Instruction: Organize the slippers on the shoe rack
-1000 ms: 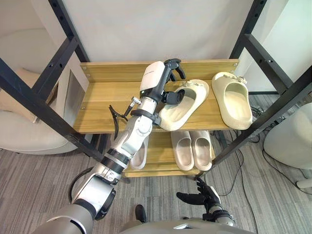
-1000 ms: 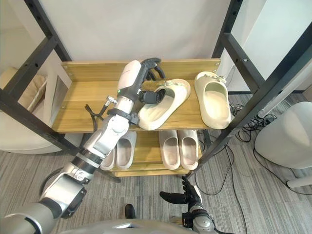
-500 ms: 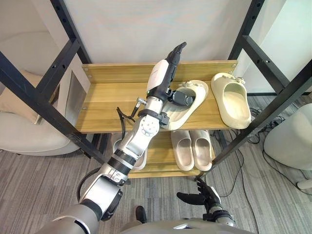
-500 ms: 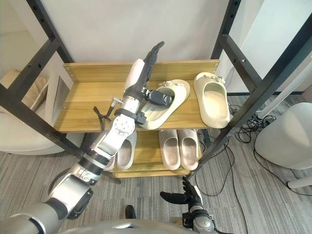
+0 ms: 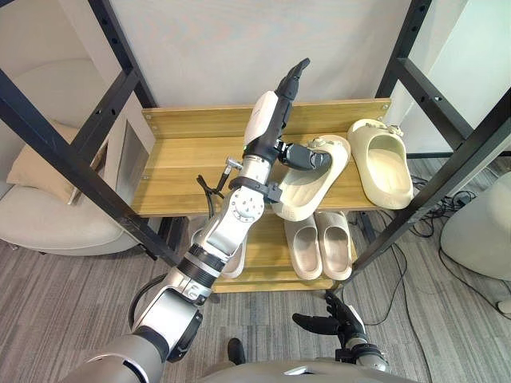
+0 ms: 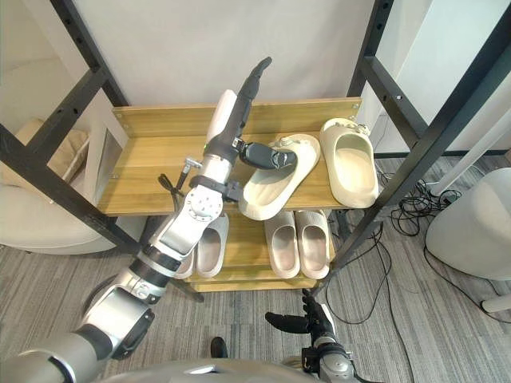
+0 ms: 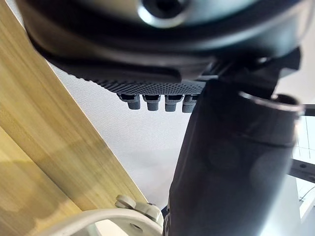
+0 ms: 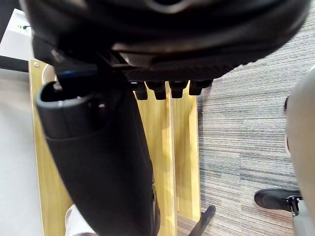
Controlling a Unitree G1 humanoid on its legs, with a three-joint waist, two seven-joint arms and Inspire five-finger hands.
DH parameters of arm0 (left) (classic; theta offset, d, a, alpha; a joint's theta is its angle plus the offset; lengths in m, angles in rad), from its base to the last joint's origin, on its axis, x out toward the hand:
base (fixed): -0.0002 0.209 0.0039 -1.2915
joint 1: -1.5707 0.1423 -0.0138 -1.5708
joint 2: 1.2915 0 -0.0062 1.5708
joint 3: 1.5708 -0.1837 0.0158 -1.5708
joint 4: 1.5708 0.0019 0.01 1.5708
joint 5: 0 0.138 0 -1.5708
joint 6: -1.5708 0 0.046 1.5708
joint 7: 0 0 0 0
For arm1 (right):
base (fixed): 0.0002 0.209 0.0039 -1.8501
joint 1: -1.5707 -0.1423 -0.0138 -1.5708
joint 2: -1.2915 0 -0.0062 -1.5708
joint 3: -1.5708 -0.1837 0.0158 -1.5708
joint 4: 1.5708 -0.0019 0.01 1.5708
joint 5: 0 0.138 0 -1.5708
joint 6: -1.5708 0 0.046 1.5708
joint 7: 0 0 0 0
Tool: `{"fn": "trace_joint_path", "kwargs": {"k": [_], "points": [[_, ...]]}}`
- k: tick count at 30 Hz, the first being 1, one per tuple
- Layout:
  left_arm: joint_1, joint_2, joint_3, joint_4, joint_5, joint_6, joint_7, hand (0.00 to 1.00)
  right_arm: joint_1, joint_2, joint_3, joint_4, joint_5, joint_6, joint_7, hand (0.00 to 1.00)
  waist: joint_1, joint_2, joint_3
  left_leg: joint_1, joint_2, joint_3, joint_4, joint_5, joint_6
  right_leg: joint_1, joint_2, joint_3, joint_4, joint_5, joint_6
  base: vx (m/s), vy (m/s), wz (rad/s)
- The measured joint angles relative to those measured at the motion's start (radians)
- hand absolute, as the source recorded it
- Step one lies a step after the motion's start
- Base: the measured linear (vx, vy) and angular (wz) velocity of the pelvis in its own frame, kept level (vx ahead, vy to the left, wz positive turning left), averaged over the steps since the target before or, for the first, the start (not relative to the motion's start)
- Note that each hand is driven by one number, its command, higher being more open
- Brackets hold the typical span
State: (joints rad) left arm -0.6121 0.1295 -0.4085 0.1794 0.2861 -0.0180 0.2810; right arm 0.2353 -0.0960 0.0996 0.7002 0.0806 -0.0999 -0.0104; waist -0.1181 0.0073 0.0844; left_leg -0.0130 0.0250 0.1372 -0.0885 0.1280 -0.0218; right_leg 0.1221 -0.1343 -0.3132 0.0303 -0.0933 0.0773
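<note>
On the top board of the light wooden shoe rack with black metal posts (image 5: 180,171), a cream foam slipper (image 5: 307,191) is laid askew, heel at the front edge. It is touched by the thumb (image 5: 303,155) of the left hand (image 5: 266,120), whose fingers are held straight, unclenched. A matching cream slipper (image 5: 383,163) is set near it. The right hand (image 5: 334,323) is held low, fingers relaxed.
</note>
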Motion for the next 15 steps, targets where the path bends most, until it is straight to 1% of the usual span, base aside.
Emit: {"fn": "trace_joint_path", "kwargs": {"k": [8, 11, 15], "points": [[0.001, 0.003, 0.002, -0.006, -0.022, -0.001, 0.000, 1.00, 0.000, -0.001, 0.000, 0.003, 0.000, 0.000, 0.000, 1.00, 0.005, 0.001, 0.000, 0.000, -0.001, -0.007, 0.000, 0.002, 0.000, 0.003, 0.000, -0.007, 0.001, 0.000, 0.000, 0.00, 0.000, 0.02], [0.013, 0.004, 0.007, -0.048, -0.033, -0.003, 0.000, 1.00, 0.000, -0.001, 0.000, 0.003, 0.000, 0.000, 0.000, 1.00, 0.006, 0.001, 0.000, 0.000, -0.001, -0.007, 0.000, 0.002, 0.000, 0.003, 0.000, -0.008, 0.001, -0.001, 0.000, 0.00, 0.000, 0.00], [0.046, 0.001, 0.042, -0.108, -0.055, -0.012, 0.000, 1.00, 0.000, -0.002, -0.001, 0.004, 0.000, 0.000, 0.000, 1.00, 0.008, 0.003, -0.001, 0.000, 0.000, -0.007, 0.000, 0.002, 0.000, 0.003, 0.001, -0.008, 0.001, -0.001, -0.001, 0.00, 0.000, 0.00]]}}
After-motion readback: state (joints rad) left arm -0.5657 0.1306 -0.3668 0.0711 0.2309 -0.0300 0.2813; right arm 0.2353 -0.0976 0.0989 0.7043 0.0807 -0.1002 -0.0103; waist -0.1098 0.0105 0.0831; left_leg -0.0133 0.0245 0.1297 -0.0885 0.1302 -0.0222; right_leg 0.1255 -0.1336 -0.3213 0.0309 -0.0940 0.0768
